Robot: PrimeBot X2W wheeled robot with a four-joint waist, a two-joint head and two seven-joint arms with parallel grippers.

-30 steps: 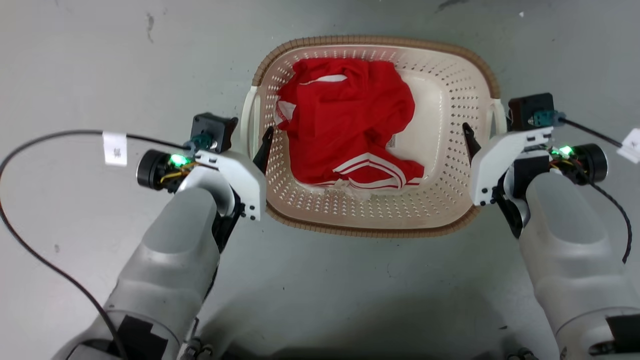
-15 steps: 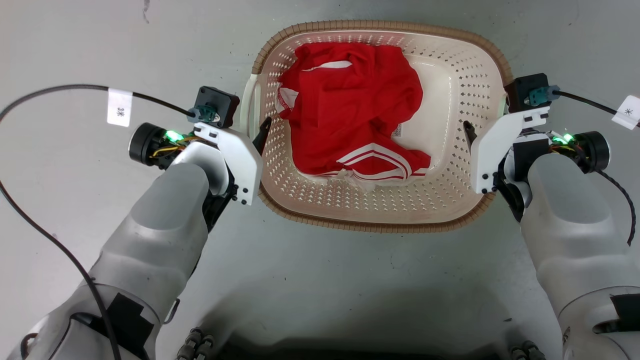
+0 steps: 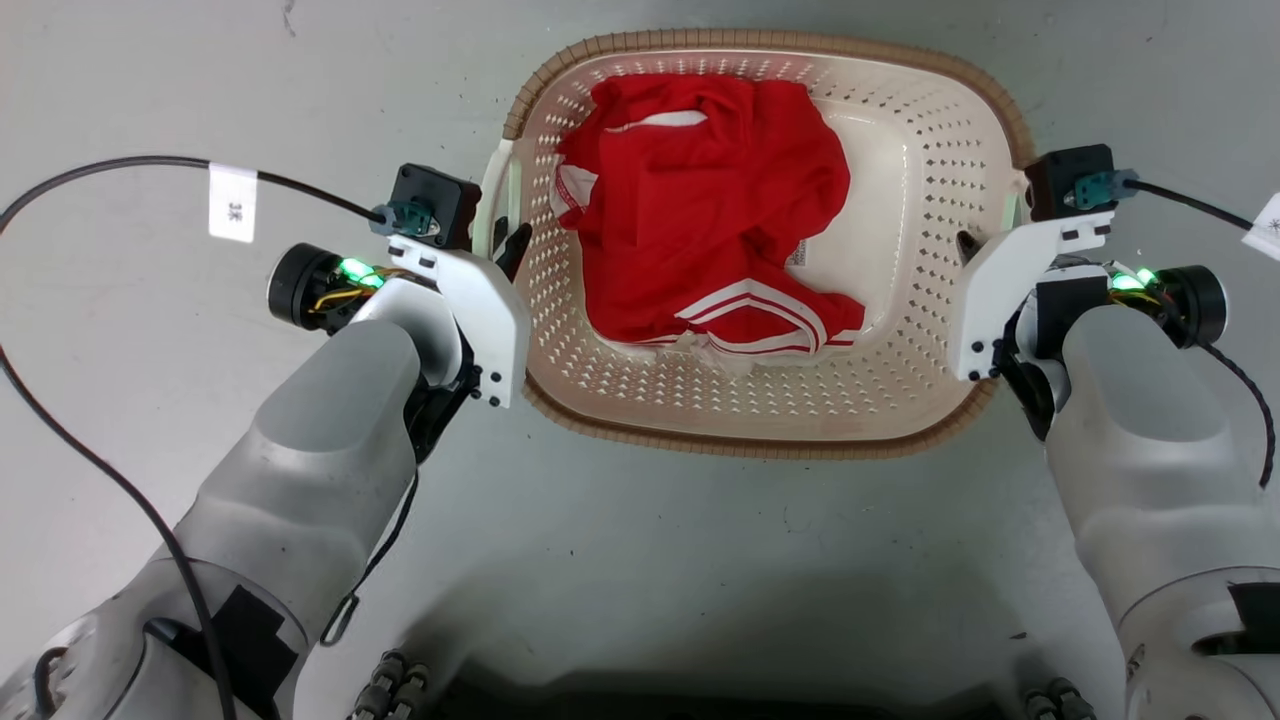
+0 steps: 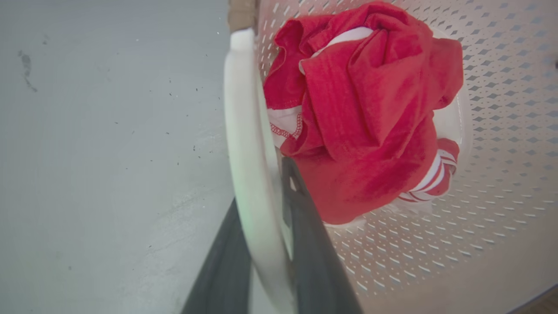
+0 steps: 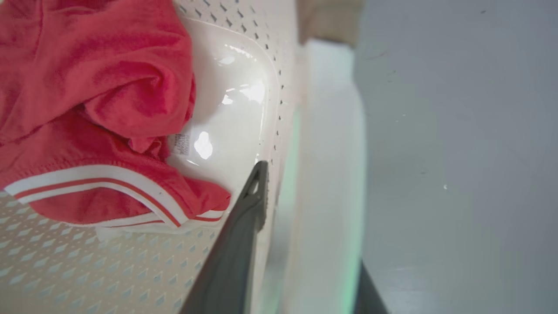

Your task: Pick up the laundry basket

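The laundry basket [image 3: 740, 447] is cream perforated plastic with a brown woven-look rim. It lies between my two arms on the grey floor, with a red garment [image 3: 700, 220] with white stripes inside it. My left gripper [image 3: 500, 240] straddles the basket's white left handle [image 4: 244, 144], one dark finger [image 4: 307, 235] inside the wall and one outside, both pressed against it. My right gripper [image 3: 990, 240] holds the right handle [image 5: 331, 144] the same way, with its inner finger [image 5: 248, 209] against the basket's inner wall.
Grey concrete floor [image 3: 640, 560] lies all around the basket. Black cables with white tags run from both wrists, one to the left [image 3: 150, 165] and one to the right [image 3: 1190, 205]. The robot's dark base [image 3: 700, 700] shows at the bottom edge.
Both inner fingers have drawn outward against the basket's side walls, closing on the handles. The whole view has shifted, and the basket now looks slightly larger and higher in it.
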